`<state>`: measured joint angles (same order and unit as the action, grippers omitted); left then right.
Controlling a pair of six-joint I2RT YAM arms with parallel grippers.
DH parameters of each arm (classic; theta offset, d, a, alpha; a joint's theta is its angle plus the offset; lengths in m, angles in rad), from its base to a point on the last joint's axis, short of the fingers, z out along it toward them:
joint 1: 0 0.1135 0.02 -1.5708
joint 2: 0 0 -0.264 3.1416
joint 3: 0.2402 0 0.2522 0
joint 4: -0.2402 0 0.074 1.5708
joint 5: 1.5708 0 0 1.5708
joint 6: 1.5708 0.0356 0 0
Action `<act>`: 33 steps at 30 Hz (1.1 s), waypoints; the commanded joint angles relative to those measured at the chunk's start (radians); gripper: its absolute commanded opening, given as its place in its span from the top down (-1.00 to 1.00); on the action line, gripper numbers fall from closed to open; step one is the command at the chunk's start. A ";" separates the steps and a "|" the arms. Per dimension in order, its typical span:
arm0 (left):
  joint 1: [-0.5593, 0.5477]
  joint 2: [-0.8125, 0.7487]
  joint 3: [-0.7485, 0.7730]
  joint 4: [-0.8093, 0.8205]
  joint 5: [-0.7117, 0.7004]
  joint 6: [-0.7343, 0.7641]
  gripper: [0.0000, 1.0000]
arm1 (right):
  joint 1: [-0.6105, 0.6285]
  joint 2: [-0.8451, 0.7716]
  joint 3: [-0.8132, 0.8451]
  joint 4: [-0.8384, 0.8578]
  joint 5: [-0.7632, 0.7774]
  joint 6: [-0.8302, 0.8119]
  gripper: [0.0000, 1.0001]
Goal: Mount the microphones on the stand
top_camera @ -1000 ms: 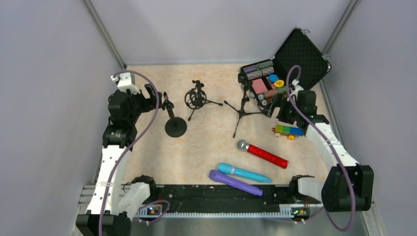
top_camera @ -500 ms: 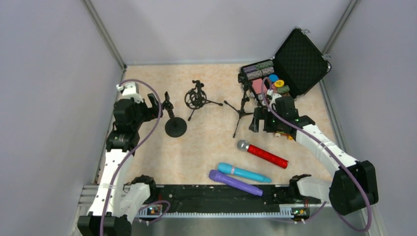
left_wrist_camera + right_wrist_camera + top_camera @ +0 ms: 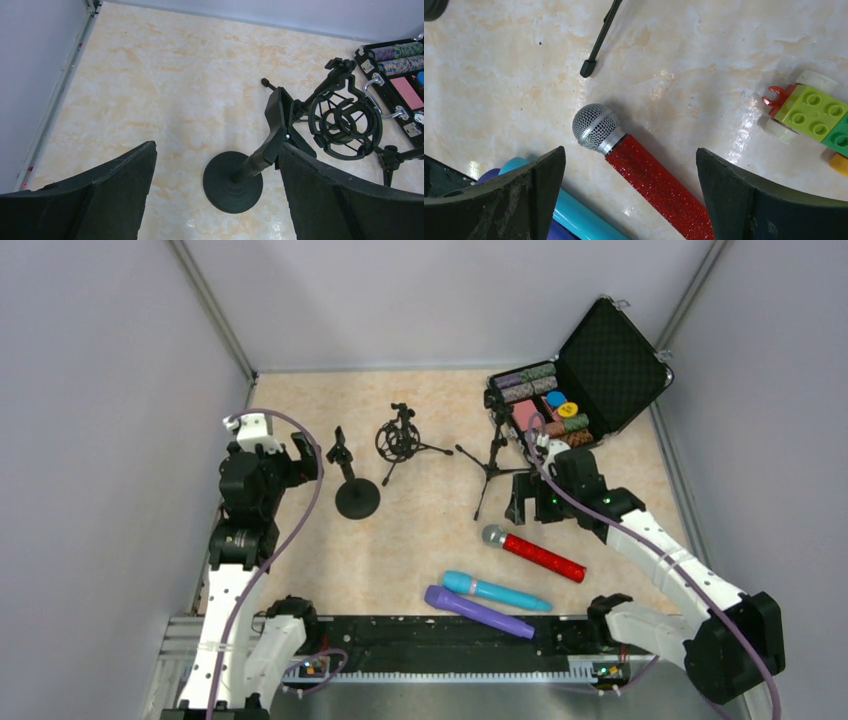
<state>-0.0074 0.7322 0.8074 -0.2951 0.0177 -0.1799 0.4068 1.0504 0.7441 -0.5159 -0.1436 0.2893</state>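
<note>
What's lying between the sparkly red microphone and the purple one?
The light blue microphone lies between the red microphone and the purple microphone; the top view shows it.

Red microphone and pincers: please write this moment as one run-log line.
right pincer: open, over red microphone head, no grip | left pincer: open, facing round-base stand | attached: none yet

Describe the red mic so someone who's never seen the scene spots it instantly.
On the marbled table, look right of centre, just on the near side of the tripod stand. Three mics lie there; the red mic is farthest from the near edge, apart from the blue mic and purple mic. It alone has a glittery red handle and a silver mesh head.
</note>
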 commanded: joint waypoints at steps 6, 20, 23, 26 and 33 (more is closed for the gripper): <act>0.001 -0.038 -0.028 0.039 -0.113 0.034 -0.91 | 0.104 0.044 0.053 -0.054 0.112 0.041 -0.98; 0.001 -0.051 -0.043 0.022 -0.231 0.040 -0.91 | 0.259 0.188 0.027 -0.068 0.179 0.165 -0.98; 0.001 -0.056 -0.044 0.022 -0.239 0.041 -0.91 | 0.282 0.220 0.022 -0.070 0.213 0.174 -0.98; 0.001 -0.060 -0.046 0.021 -0.246 0.043 -0.91 | 0.297 0.254 0.020 -0.070 0.245 0.175 -0.98; 0.001 -0.064 -0.050 0.024 -0.251 0.048 -0.91 | 0.346 0.348 0.037 -0.070 0.331 0.164 -0.80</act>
<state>-0.0074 0.6827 0.7681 -0.3004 -0.2173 -0.1455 0.7216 1.3495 0.7551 -0.5758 0.1158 0.4473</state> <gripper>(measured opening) 0.959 0.939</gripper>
